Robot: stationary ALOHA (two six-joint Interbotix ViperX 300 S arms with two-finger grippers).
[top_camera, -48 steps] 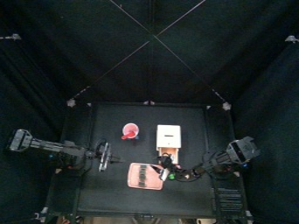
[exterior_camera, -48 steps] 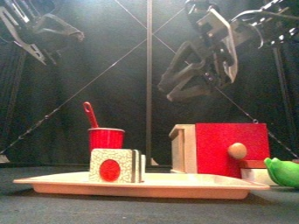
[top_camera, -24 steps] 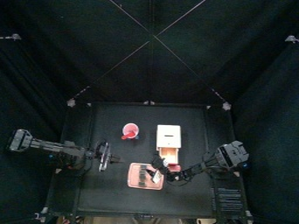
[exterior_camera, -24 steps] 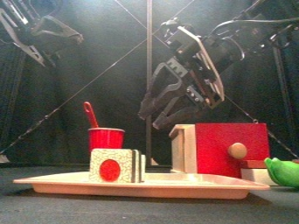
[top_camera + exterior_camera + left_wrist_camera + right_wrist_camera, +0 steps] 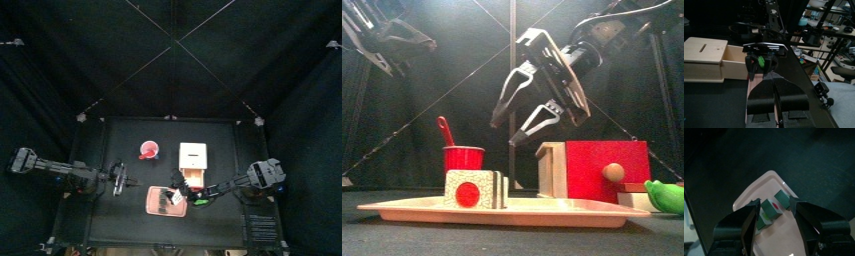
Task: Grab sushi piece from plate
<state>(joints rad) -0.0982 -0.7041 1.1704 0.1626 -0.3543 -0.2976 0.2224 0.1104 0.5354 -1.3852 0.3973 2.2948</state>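
Observation:
The salmon-pink plate (image 5: 160, 203) lies at the table's front middle and spans the front view (image 5: 543, 211). A sushi piece (image 5: 473, 188), white with a red centre and a dark green band, stands on its left part. My right gripper (image 5: 506, 133) hangs open above the plate (image 5: 756, 194), over the sushi (image 5: 769, 211), and does not touch it. It also shows in the top view (image 5: 178, 188) and in its own wrist view (image 5: 776, 204). My left gripper (image 5: 120, 180) rests left of the plate, jaws together (image 5: 776, 82).
A cream box (image 5: 197, 157) with a red front (image 5: 596, 168) stands behind the plate's right end. A small pink bowl (image 5: 148, 151) holding a spoon shows as a red cup (image 5: 462, 158) at the back left. A green object (image 5: 664, 195) lies at the plate's right end.
My right gripper has swung left and come down over the plate, and its jaws have spread open. The left arm has not moved.

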